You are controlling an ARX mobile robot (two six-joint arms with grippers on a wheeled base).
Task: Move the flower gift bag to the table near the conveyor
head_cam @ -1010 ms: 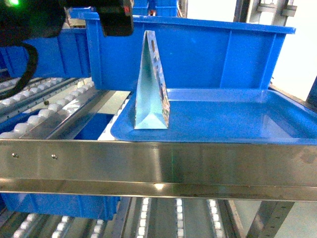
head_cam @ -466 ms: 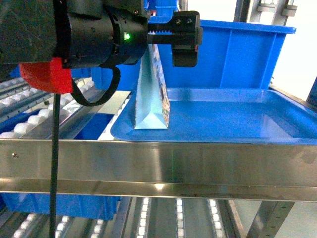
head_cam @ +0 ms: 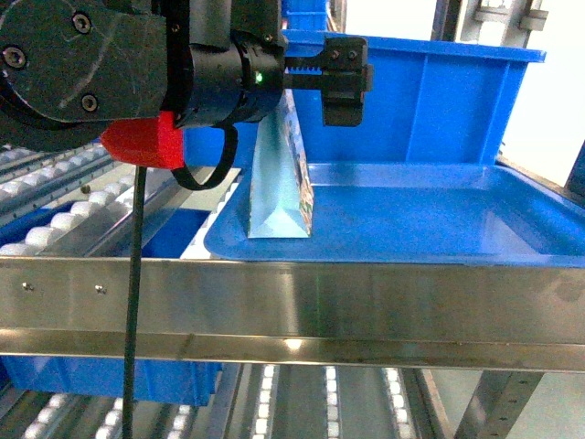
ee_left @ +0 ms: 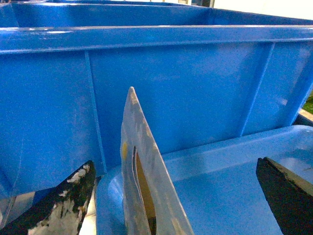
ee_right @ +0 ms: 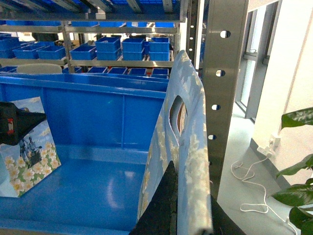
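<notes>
Head view: the left gripper (head_cam: 315, 78) hangs over the top edge of a gift bag (head_cam: 279, 183) that stands upright, edge-on, at the left end of a blue tray (head_cam: 411, 224). A big blue bin (head_cam: 411, 101) sits right behind it. A shiny steel rail (head_cam: 292, 302) runs across the front, and the conveyor (head_cam: 55, 219) with its white rollers slopes off to the left.

Left wrist view: the fingers (ee_left: 58, 210) are spread wide on either side of that bag, touching nothing. The bin wall fills most of the background.

Right wrist view: this is where the flower gift bag (ee_right: 188, 127) is. It's pale blue with white blossoms and a cut-out handle. The right gripper (ee_right: 190, 210) has it pinched between its dark fingers, upright. The other bag shows at far left. A perforated steel upright (ee_right: 222, 73) is just behind, and there are racks full of blue bins (ee_right: 132, 49) further back. Off to the right are a grey floor, a white cable (ee_right: 249, 191) and a leafy plant (ee_right: 298, 147).
</notes>
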